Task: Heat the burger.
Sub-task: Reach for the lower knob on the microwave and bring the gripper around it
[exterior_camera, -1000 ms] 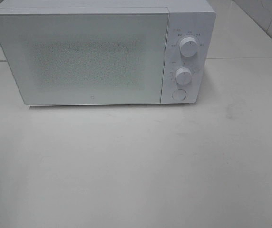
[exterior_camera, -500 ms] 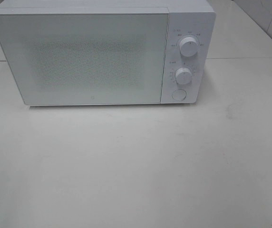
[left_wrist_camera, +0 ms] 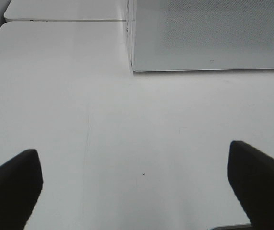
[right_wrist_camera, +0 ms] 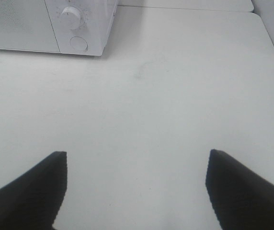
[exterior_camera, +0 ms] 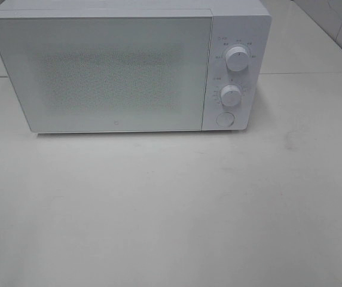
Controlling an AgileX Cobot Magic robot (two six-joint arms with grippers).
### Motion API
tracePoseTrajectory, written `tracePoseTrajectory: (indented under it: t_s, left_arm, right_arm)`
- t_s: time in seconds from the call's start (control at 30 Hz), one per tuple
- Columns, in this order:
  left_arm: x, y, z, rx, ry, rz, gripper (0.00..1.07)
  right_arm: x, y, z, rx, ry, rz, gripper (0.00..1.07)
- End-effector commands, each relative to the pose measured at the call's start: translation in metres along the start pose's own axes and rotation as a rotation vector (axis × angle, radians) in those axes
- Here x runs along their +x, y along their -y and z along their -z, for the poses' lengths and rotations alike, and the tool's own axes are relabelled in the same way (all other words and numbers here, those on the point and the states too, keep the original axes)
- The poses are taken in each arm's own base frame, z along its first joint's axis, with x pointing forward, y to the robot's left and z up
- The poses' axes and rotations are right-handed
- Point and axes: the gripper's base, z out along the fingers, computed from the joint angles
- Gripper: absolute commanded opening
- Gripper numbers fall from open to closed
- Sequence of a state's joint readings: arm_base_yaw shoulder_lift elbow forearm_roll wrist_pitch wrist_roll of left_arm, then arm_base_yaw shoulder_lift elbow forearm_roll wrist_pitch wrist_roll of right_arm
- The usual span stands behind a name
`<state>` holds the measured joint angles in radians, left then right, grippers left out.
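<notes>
The burger is out of view in every frame. A white microwave (exterior_camera: 117, 69) stands at the back of the white table with its door shut; it has two round knobs (exterior_camera: 237, 58) and a round button (exterior_camera: 225, 119) on its right panel. It also shows in the left wrist view (left_wrist_camera: 209, 33) and in the right wrist view (right_wrist_camera: 46, 24). Neither arm shows in the high view. My left gripper (left_wrist_camera: 134, 191) is open and empty above bare table. My right gripper (right_wrist_camera: 134, 187) is open and empty above bare table, apart from the microwave.
The white table (exterior_camera: 171, 209) stretches in front of the microwave. A seam (exterior_camera: 314, 73) joins a second table at the back. A tiled wall (exterior_camera: 338, 24) stands at the far right.
</notes>
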<state>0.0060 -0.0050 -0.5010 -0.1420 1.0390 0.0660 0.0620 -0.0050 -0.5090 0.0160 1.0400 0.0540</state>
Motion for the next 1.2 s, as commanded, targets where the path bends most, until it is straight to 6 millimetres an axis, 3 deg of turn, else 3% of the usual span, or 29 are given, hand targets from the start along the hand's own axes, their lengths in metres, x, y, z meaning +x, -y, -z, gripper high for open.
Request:
tracePoseTrajectory:
  t_s: [0.03, 1.2]
  left_arm:
    - [0.0027, 0.0010, 0.0023, 0.008, 0.025, 0.007, 1.04]
    - [0.0027, 0.0010, 0.0023, 0.007, 0.025, 0.006, 1.04]
  right_arm:
    - [0.0014, 0.0002, 0.0017, 0.004, 0.019, -0.002, 0.76]
    - [0.0006, -0.0002, 0.0020, -0.002, 0.024, -0.006, 0.76]
